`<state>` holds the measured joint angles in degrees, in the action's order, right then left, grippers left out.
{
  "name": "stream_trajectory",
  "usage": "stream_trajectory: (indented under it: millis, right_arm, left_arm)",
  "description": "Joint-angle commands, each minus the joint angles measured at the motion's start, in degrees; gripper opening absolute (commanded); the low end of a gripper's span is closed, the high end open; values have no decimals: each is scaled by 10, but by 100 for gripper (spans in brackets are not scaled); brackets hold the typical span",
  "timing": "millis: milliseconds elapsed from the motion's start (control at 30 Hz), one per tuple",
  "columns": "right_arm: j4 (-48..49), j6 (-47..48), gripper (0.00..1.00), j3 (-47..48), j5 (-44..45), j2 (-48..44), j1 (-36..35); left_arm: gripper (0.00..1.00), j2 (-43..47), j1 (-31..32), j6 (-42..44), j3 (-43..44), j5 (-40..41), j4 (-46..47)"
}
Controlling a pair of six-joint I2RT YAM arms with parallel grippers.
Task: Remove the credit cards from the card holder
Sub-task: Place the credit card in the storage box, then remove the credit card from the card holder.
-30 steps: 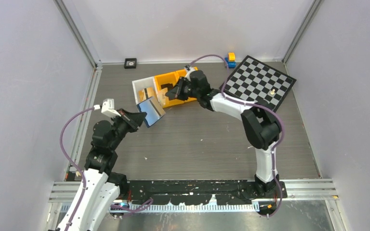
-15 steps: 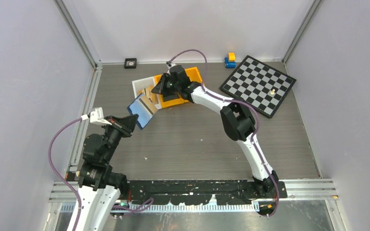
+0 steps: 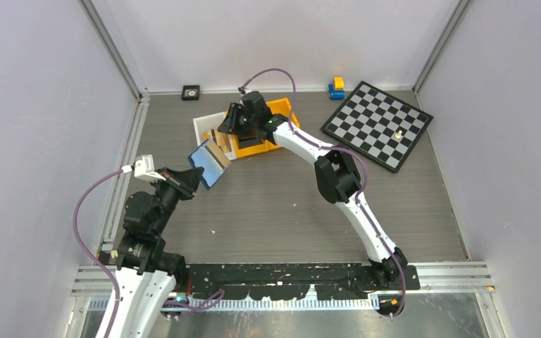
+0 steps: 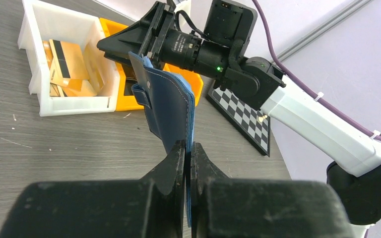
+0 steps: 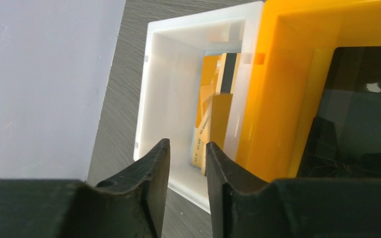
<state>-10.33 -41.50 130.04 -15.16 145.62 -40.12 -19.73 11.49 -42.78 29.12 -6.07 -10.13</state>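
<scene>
tan flat cards [image 4: 64, 58] lie in the white plastic bin [image 5: 203, 20]; right gripper [image 5: 187, 148] above it, slightly parted, empty; left gripper [image 4: 188, 149] clamps the navy folding card holder [image 4: 168, 101], a dark-striped tan card showing inside.

Above the black left gripper [image 4: 185, 147], we see the card holder [image 4: 171, 106] navy outside with pale stitching, lighter blue inside. Past the black right gripper [image 5: 187, 144], the credit cards [image 5: 218, 119] are tan-gold, one with a dark stripe, in a white bin [image 5: 168, 89]. The orange bin [image 5: 278, 74] beside it holds a black block [image 5: 362, 114]. Off to that gripper's right, the chessboard [image 3: 379, 123] is chequered black and white on the grey wood-grain table [image 3: 282, 204].
</scene>
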Motion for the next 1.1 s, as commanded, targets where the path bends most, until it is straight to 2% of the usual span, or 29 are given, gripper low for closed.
stream_trajectory:
  millis: [0, 300, 467, 567, 667, 800, 933, 1067]
  right_arm:
    - [-7, 38, 40, -26, 20, -64, -1]
    - [20, 132, 66, -338, 78, -311, 4]
    - [43, 142, 93, -505, 144, -451, 7]
    - [73, 118, 93, -600, 179, -531, 12]
    - [163, 82, 94, -721, 172, -605, 15]
    - [345, 12, 94, -860, 69, -664, 32]
    - [418, -21, 95, -883, -7, -657, 47]
    - [504, -70, 95, -896, -66, -630, 50]
  left_arm:
    - [0, -17, -4, 4, 3, -24, 55]
    - [0, -72, -4, -30, -27, -85, 150]
    - [0, -102, -4, -54, -50, -122, 221]
    - [0, -138, -4, -75, -64, -161, 292]
    - [0, -191, -1, -96, -74, -202, 370]
    - [0, -276, 5, -128, -82, -254, 484]
    - [0, -331, 6, -160, -77, -293, 561]
    - [0, -342, 6, -174, -77, -306, 593]
